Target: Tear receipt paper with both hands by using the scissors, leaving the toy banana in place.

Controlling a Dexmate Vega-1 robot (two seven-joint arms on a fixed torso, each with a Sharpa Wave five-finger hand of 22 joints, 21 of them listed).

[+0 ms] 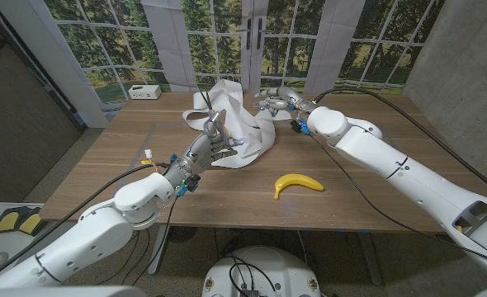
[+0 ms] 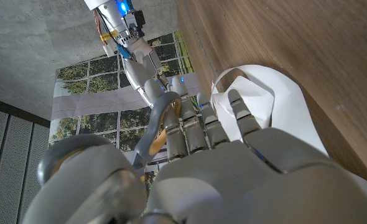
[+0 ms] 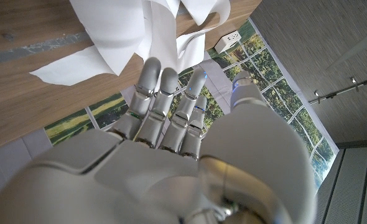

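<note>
The white receipt paper (image 1: 242, 124) lies crumpled and looped on the middle of the table, one fold standing up at the back. My left hand (image 1: 204, 148) is at its near left side and grips the grey-handled scissors (image 2: 159, 122), whose handle loop runs between thumb and fingers (image 2: 203, 127); the paper (image 2: 267, 102) lies just past them. My right hand (image 1: 280, 102) hovers at the paper's far right end, fingers (image 3: 171, 99) stretched straight toward the paper (image 3: 134, 31), nothing between them and the thumb. The yellow toy banana (image 1: 298, 183) lies alone near the front edge.
A small white box (image 1: 144, 91) sits at the back left corner of the wooden table (image 1: 103, 173). Windows and a white double door stand behind the table. Bare wood shows on the left and the right of the paper.
</note>
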